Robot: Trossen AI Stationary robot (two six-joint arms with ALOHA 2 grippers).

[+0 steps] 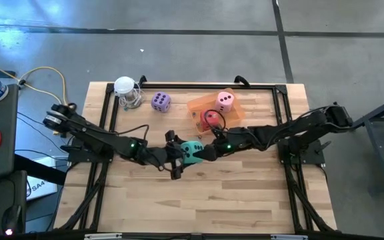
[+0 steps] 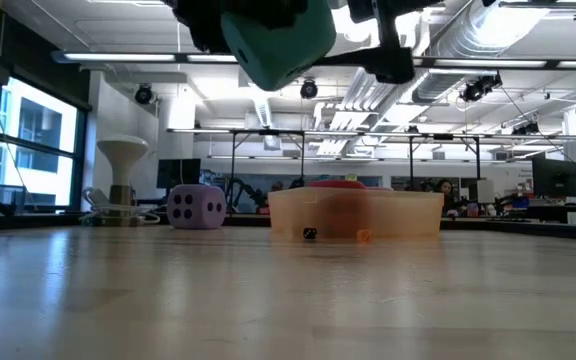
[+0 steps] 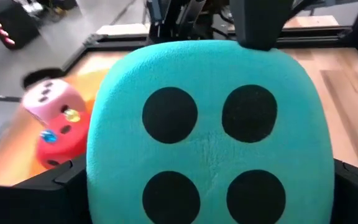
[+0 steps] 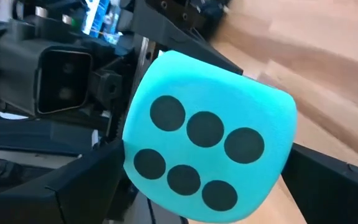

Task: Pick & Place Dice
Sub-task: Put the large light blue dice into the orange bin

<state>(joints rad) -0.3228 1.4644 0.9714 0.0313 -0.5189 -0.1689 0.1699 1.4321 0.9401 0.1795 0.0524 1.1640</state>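
Both arms meet over the middle of the table (image 1: 199,200), and the teal die (image 1: 192,152) hangs between them, lifted well clear of the wood, as the level view from the table's edge shows it up near the top of the picture. The left gripper (image 1: 175,155) has its fingers pressed against the die's two sides, four pips facing its camera; the right gripper (image 1: 205,152) also has a dark finger on each side of the same die, six pips toward it. So both look clamped on the one cube, which reads to me as a hand-over in mid-air. The orange tray (image 1: 195,105) sits just behind, toward the far edge, with the pink die (image 1: 225,101) and the red die (image 1: 210,119) already inside; the purple die (image 1: 161,101) rests on the wood beside the tray, near the clear cup (image 1: 128,93). To do this step well, I'd say one gripper should let go only once the other's hold is firm, opening slowly so the soft cube doesn't spring or twist. Then the carrying arm should stay high enough to clear the tray's wall and set it down in a free spot beside the other two.
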